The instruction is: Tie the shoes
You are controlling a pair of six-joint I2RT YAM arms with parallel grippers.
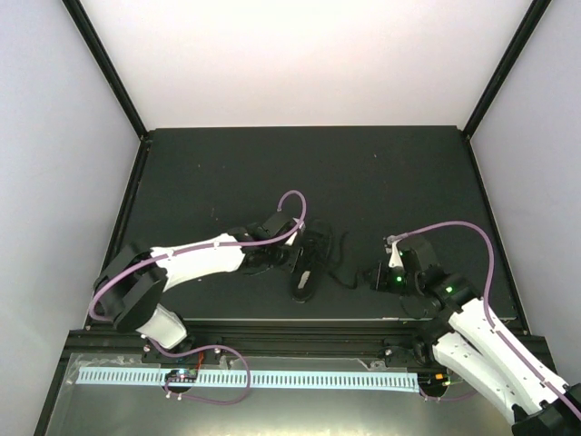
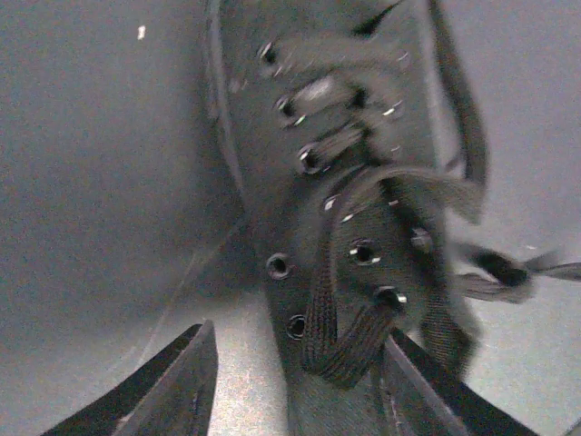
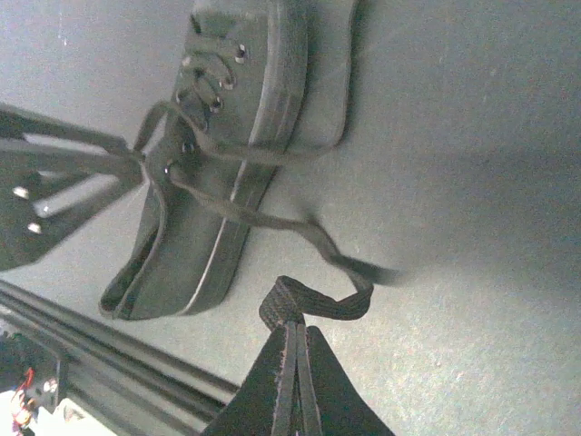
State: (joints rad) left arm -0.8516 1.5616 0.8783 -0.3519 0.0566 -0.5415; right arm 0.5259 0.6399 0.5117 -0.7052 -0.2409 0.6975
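The black shoe (image 1: 307,265) lies on the dark mat between my two arms, its thin laces loose. In the left wrist view the laced upper (image 2: 318,182) with its metal eyelets fills the frame. My left gripper (image 2: 300,386) is open right over it, and a lace loop (image 2: 349,341) hangs between the fingers, close to the right one (image 2: 427,391). To the right of the shoe (image 3: 204,218), my right gripper (image 3: 295,329) is shut on a folded end of the lace (image 3: 318,304), low over the mat. That lace runs slack back to the eyelets. My left gripper (image 1: 283,245) is at the shoe's left side and the right gripper (image 1: 381,275) is a little way off its right side.
The black mat (image 1: 363,182) is bounded by a dark rail (image 1: 300,338) at the near edge. A white perforated strip (image 1: 254,379) lies beyond that rail by the arm bases. Pale walls stand at the back and on both sides.
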